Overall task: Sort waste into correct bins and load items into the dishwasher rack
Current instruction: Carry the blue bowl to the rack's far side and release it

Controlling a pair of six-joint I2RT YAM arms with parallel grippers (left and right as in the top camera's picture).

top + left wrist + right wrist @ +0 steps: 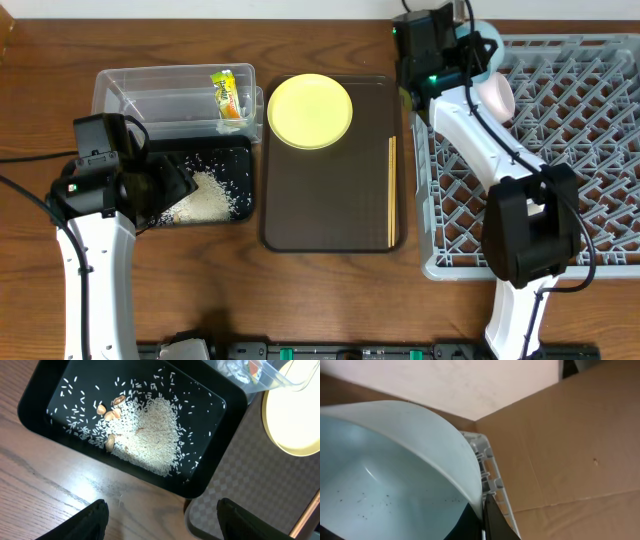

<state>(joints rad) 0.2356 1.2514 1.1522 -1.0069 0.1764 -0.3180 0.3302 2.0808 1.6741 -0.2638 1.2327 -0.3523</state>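
Currently: light blue bowl [395,485] at 11 o'clock corner of grey dishwasher rack [560,150], rim pinched by right pincer [483,521]. Left pincer [160,515] spread, hovering above rice scraps [150,430] in black tray [37,405].

The wrapper packet [229,95] bears print, seemingly too small to read.

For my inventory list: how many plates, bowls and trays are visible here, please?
Plates: 1, the yellow plate
Bowls: 2, the pink bowl and the blue bowl
Trays: 2, the black tray and the brown tray
Total: 5
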